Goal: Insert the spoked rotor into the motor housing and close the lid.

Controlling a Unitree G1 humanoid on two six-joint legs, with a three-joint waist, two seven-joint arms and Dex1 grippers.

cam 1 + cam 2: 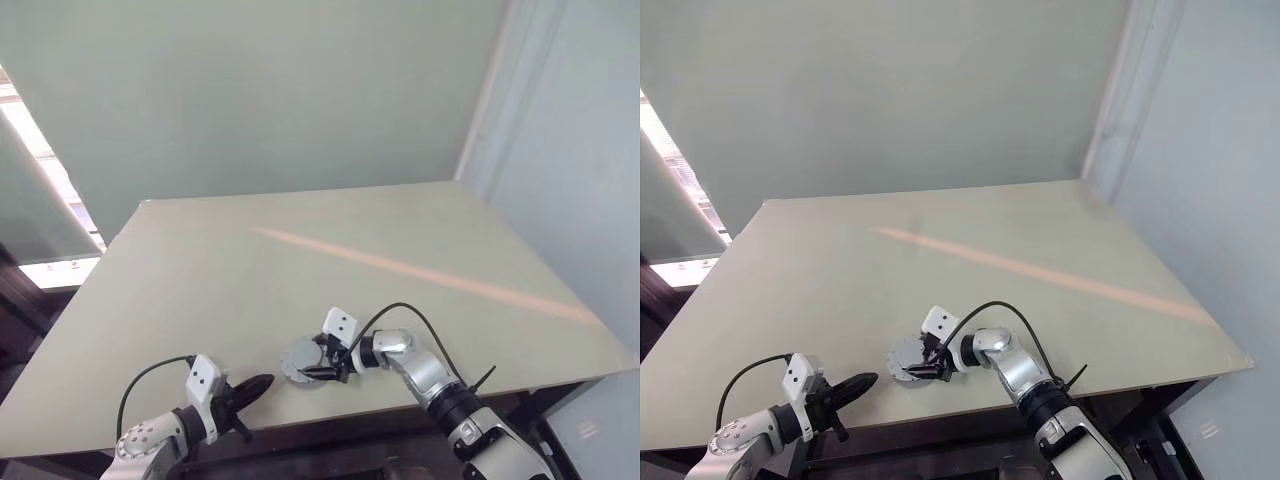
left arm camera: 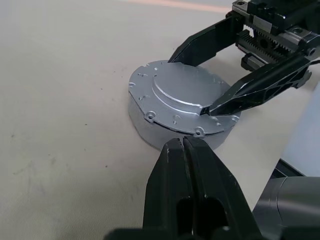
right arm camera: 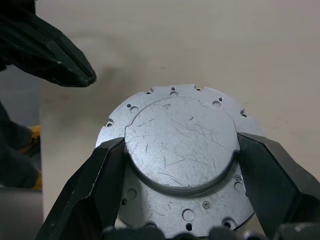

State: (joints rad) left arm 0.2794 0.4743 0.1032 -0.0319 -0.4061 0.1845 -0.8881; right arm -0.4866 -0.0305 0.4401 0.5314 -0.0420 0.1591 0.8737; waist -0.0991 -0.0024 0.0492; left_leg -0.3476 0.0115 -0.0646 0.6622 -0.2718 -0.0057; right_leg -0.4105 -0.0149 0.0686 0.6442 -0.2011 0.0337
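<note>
Two hands | right hand (image 3: 180,150) clasps lid (image 3: 180,145) | left hand (image 2: 186,145) closed beside it

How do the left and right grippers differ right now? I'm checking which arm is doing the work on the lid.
The right gripper has its jaws spread on either side of the lid's raised centre; the left gripper has its jaws shut on nothing. The right gripper sits over the lid, while the left gripper waits beside the part, pointing at it across bare table. Both have two black fingers and hang low over the table's near edge.
</note>
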